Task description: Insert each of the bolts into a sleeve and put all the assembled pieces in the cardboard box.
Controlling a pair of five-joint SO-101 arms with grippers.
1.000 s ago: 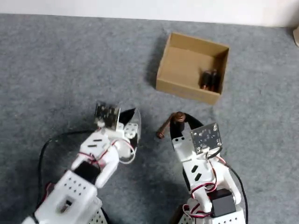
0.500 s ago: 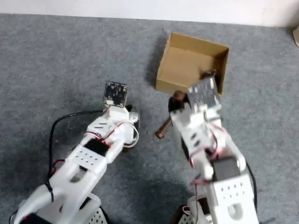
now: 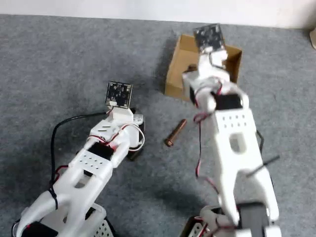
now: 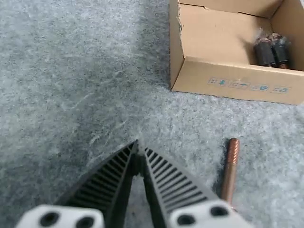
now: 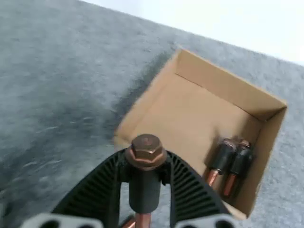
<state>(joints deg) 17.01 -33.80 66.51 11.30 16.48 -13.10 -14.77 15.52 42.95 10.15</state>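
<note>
Clamping a sleeved bolt [image 5: 146, 151], right claw [image 5: 146, 164] hangs over cardboard box [image 5: 228, 85]; left claw [image 4: 140, 159] closed, loose bolt [image 4: 230, 166] nearby.

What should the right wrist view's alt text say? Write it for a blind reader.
Jaws grip a copper bolt in a black sleeve, hex head at their tips, before an open cardboard box on grey carpet. Two more sleeved bolts lie in the box's corner.
</note>
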